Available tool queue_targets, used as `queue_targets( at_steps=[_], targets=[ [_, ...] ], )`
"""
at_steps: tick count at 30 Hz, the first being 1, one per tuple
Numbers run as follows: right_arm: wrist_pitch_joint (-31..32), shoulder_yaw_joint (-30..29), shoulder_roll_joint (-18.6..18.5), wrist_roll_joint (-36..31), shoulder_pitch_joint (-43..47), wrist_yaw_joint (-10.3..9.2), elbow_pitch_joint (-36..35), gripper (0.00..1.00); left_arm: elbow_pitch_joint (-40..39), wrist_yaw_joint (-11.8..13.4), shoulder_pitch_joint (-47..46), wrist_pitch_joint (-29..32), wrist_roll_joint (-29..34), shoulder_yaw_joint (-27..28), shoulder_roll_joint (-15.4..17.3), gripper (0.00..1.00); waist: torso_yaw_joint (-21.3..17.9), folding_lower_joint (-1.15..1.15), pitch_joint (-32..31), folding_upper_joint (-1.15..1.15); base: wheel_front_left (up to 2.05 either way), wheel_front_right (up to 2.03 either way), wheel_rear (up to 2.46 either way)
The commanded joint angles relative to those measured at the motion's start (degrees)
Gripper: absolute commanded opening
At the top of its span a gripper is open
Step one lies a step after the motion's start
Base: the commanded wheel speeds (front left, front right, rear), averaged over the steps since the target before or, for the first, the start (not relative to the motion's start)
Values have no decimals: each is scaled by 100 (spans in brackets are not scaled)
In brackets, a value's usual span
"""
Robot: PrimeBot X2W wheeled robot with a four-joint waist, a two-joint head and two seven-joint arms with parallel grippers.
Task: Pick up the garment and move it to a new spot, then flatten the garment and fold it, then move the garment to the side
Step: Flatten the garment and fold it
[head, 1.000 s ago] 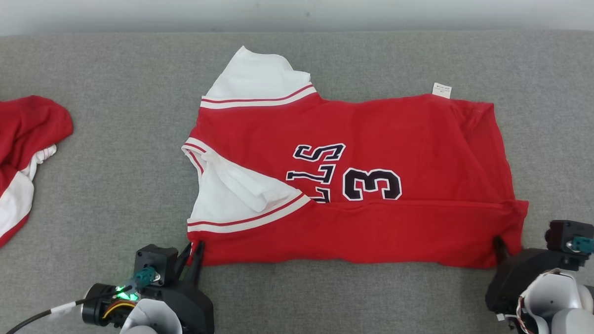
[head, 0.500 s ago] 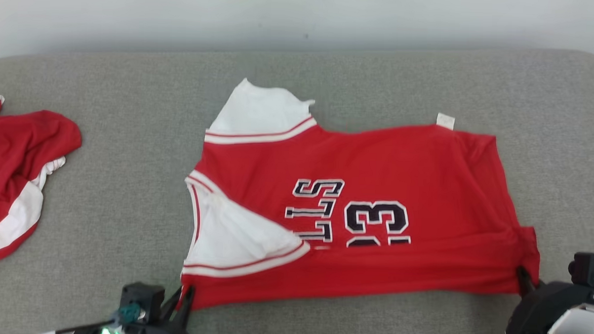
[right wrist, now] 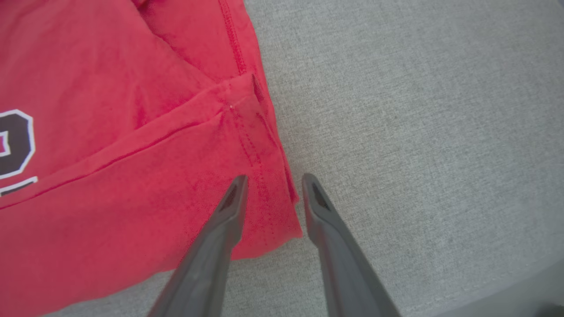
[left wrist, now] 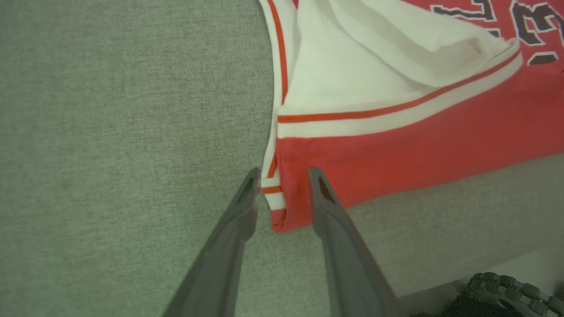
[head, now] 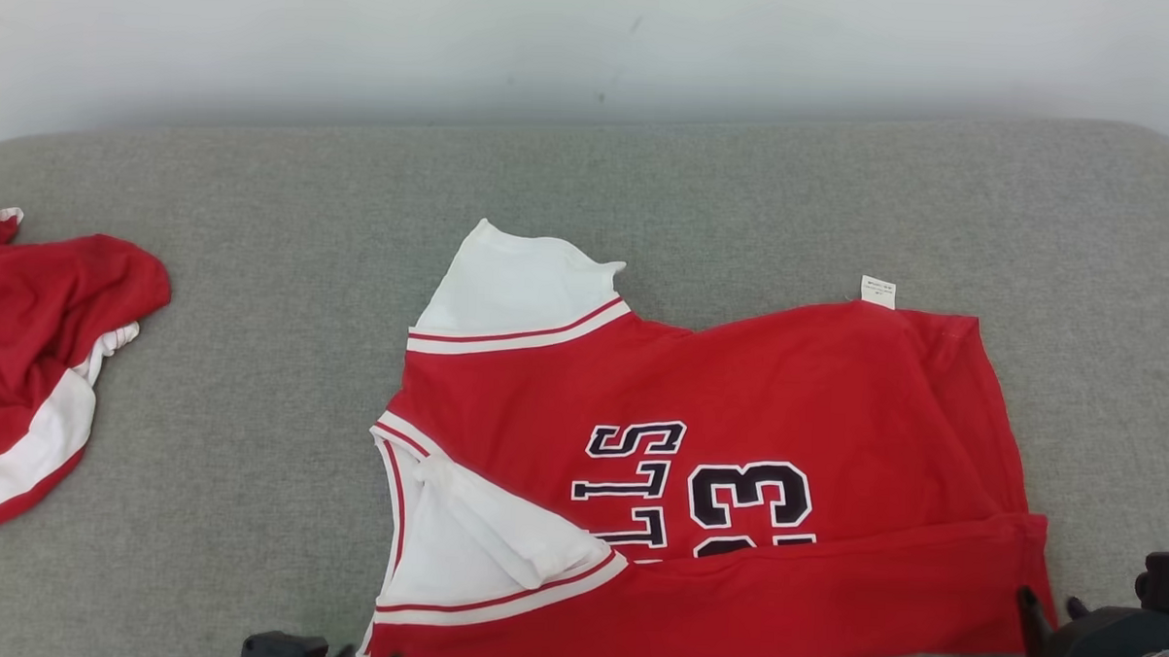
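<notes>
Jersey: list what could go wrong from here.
1. The jersey has its near corners between the parted fingers of the left gripper and right gripper. Pulling back could snag them and undo the fold.
2. The near sleeve is rumpled, so folding over it may trap creases.

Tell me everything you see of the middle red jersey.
The red jersey lies flat on the grey cushion, near edge folded up over part of its number. White, red-striped sleeves are at its left end; a white tag sticks out at the far edge. Its near corners sit between the open fingers of the left gripper and right gripper.
</notes>
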Motion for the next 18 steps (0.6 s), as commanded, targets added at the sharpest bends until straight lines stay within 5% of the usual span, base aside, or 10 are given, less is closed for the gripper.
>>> queue_targets(
  at_steps=[1,10,18],
  targets=[
    [30,-15,8,27,59,-13,-20,100,-11,22,59,16,30,-9,24,100,9,0,-12,0,0,0,0],
    [473,-127,-129,166,-150,-13,-962,100,-199,84,-507,-57,183,237,186,100,-9,0,13,0,0,0,0],
    [948,540,-499,513,-1361,-13,-927,100,408,-314,-2079,8,196,395,-2,100,-172,0,365,0,0,0,0]
  ],
)
